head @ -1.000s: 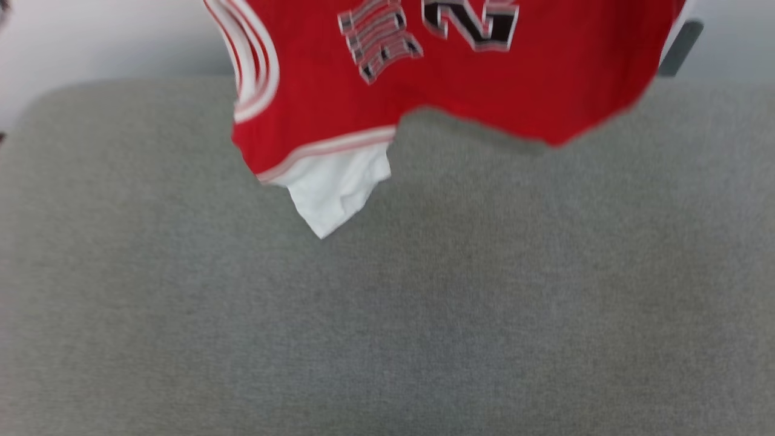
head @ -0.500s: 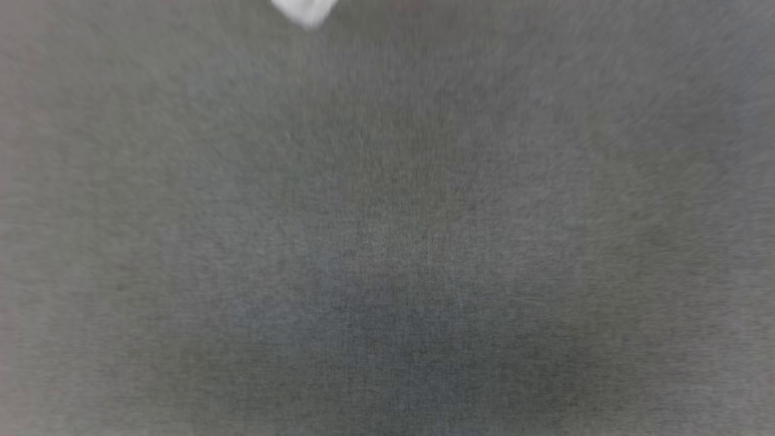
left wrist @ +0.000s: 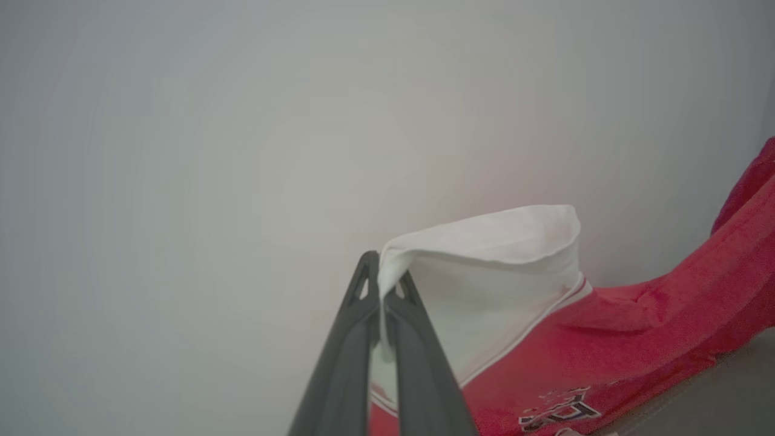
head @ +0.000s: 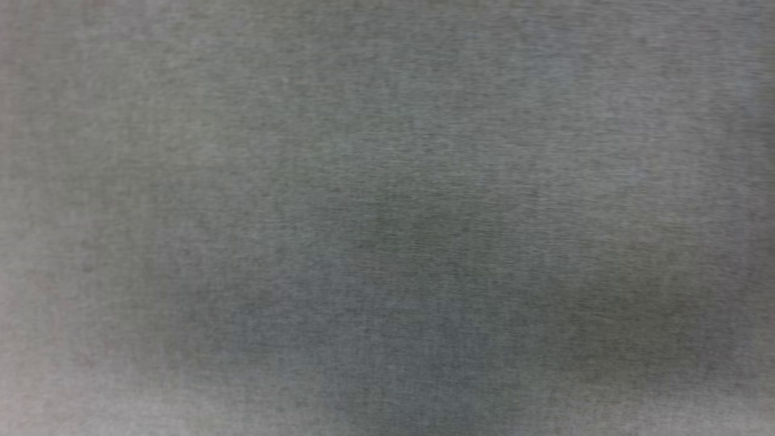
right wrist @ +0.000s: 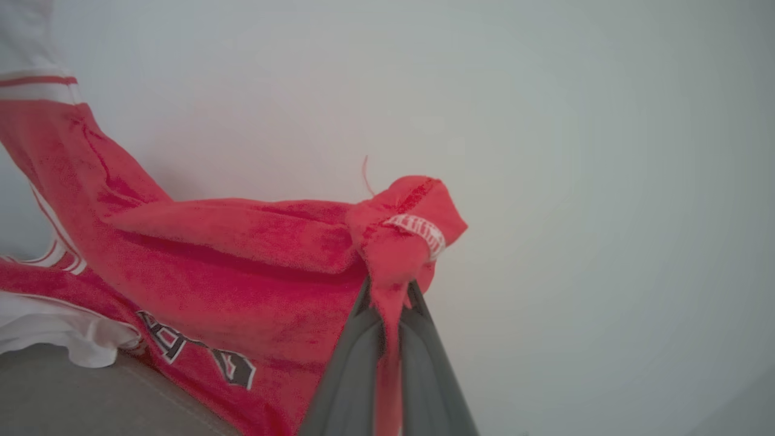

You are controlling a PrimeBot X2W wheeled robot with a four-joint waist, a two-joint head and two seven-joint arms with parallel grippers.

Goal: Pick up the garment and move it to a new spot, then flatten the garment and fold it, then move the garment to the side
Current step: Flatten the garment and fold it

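The red sports jersey with white sleeve panels and striped trim (left wrist: 611,339) hangs stretched between the two claws in front of a plain pale wall (left wrist: 181,151). Its lower folds reach down to the far edge of the grey woven-fabric upholstered surface (head: 387,218).

The left gripper (left wrist: 385,280) has its two long dark fingers drawn narrow. They pinch the edge of the white sleeve panel (left wrist: 496,284), which arches open above the fingertips like a cuff. A thin red-and-white stripe separates that panel from the red body, and the body runs off toward the right edge of the left wrist view.

The right gripper (right wrist: 389,292) is likewise clamped narrow on a bunched red corner of the cloth. This corner bulges over the fingertips and carries a small white woven label (right wrist: 422,234) and a loose red thread.

The right wrist view gives the black, white-edged lettering (right wrist: 181,348) on the sagging red front. It also gives a crumpled white piece (right wrist: 66,339) lying on the grey surface at that view's lower left. The left wrist view catches just a scrap of the print at its bottom edge.

The head view looks straight down on the grey weave, blurred, with a darker patch toward its lower middle.
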